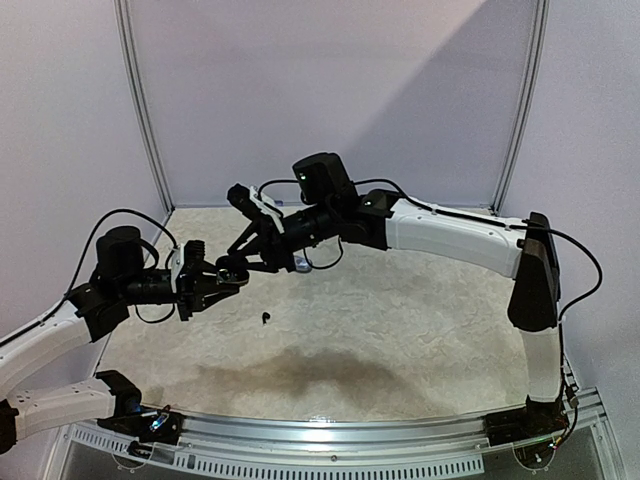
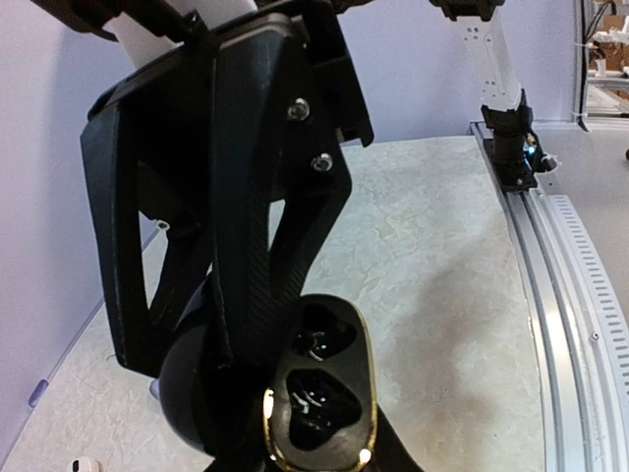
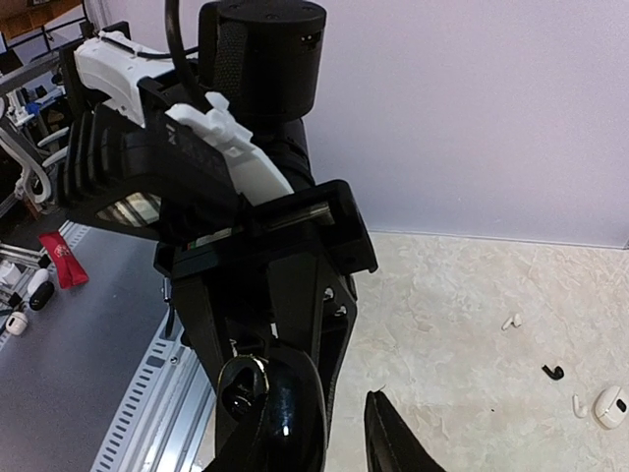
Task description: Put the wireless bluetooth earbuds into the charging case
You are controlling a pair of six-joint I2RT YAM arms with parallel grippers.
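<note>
My left gripper (image 1: 205,283) is shut on an open black charging case with a gold rim (image 2: 319,393), held above the table. The case's two dark sockets face the left wrist camera, and I cannot tell whether a bud sits in either. My right gripper (image 1: 243,262) is open and right against the case. In the right wrist view one of its fingers (image 3: 393,442) stands apart from the glossy case lid (image 3: 285,413), and the other shows in front of it. A black earbud (image 1: 265,318) lies on the table below the grippers. It also shows in the right wrist view (image 3: 553,372), with a white bud (image 3: 511,321) nearby.
A white rounded case (image 3: 611,405) and a small white bud (image 3: 578,403) lie on the mottled table (image 1: 400,320). A small pale thing (image 1: 300,263) lies under the right arm. The metal rail (image 1: 330,430) runs along the near edge. Lilac walls close the back and sides.
</note>
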